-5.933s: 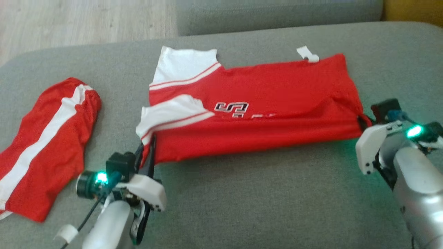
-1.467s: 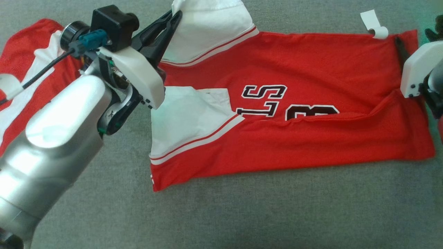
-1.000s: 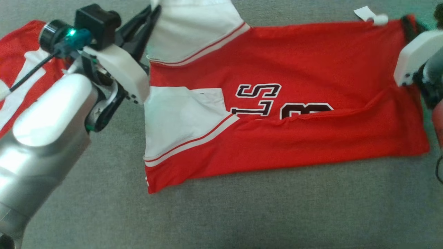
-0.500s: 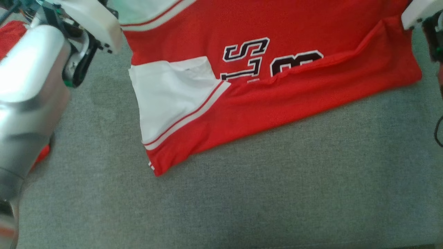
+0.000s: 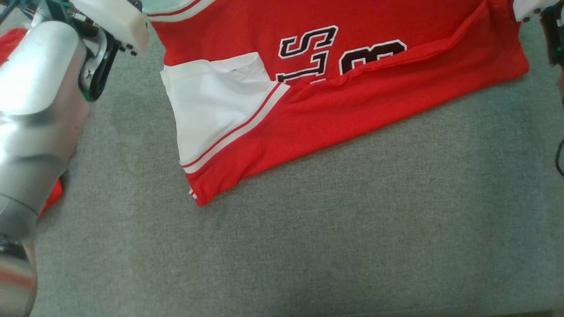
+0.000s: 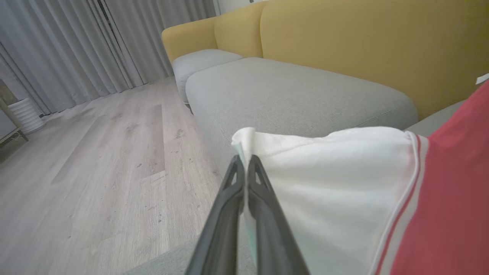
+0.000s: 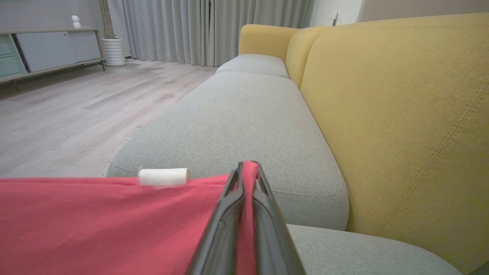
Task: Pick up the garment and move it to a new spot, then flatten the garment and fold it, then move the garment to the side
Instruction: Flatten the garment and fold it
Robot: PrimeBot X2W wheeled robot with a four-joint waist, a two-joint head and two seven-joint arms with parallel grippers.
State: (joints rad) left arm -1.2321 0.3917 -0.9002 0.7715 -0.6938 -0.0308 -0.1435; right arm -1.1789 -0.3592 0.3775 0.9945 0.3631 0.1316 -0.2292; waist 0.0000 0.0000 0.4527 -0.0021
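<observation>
The garment (image 5: 352,97) is a red jersey with white sleeves and black lettering, lying partly on the grey sofa cushion (image 5: 352,246). Its far edge runs out of the top of the head view. In the left wrist view my left gripper (image 6: 243,162) is shut on the edge of the white sleeve (image 6: 336,183). My right gripper (image 7: 247,168) is shut on a corner of the garment's red hem (image 7: 95,221), beside a small white tag (image 7: 163,177). In the head view the left forearm (image 5: 39,110) is at the left and the right wrist housing (image 5: 531,9) at the top right.
A second red garment (image 5: 50,198) peeks out behind the left forearm. A yellow backrest (image 7: 401,95) rises behind the grey seat cushions (image 7: 244,114). Wooden floor (image 6: 95,172) and grey curtains (image 6: 57,57) lie beyond the sofa's end.
Both grippers, still holding the garment's far edge, have gone up past the top of the head view. The garment's near corner has slid up the picture after them; the camera may also have shifted.
</observation>
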